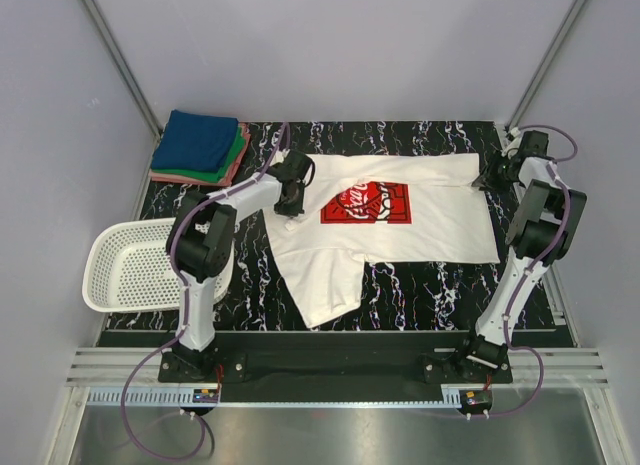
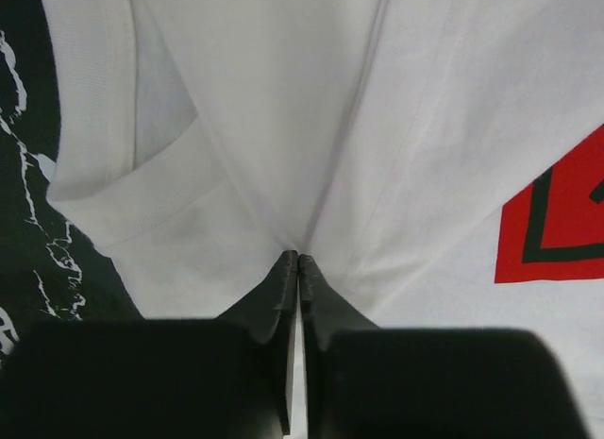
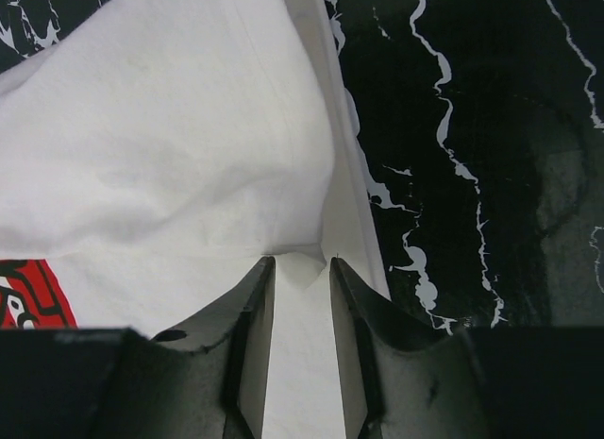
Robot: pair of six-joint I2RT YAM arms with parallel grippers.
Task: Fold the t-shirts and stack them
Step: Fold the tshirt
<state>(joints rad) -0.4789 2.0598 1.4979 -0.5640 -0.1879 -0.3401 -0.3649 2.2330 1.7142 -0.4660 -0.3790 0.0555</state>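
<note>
Basket (image 1: 135,270): one, white mesh, left edge of top view, on its own over the mat's left edge.
Folded stack (image 1: 200,150), upper left: three shirts counted, blue shirt (image 1: 203,137) on top, green shirt (image 1: 228,168) under it, pink shirt (image 1: 185,177) at the bottom.
Left gripper (image 1: 292,197): left of centre, on the left edge of the white t-shirt (image 1: 400,235). Wrist view shows the tips pressed together, pinching a ridge of white cloth just beside a ribbed band.
White t-shirt: one, centre of the black marbled mat, far side folded over and lying sideways, one flap trailing toward bottom centre. Red print (image 1: 366,203) with white script faces up.
Right gripper (image 1: 490,177): right side, at the shirt's right edge. Jaws narrow, a pucker of cloth between the tips; can't tell if it's clamped.
</note>
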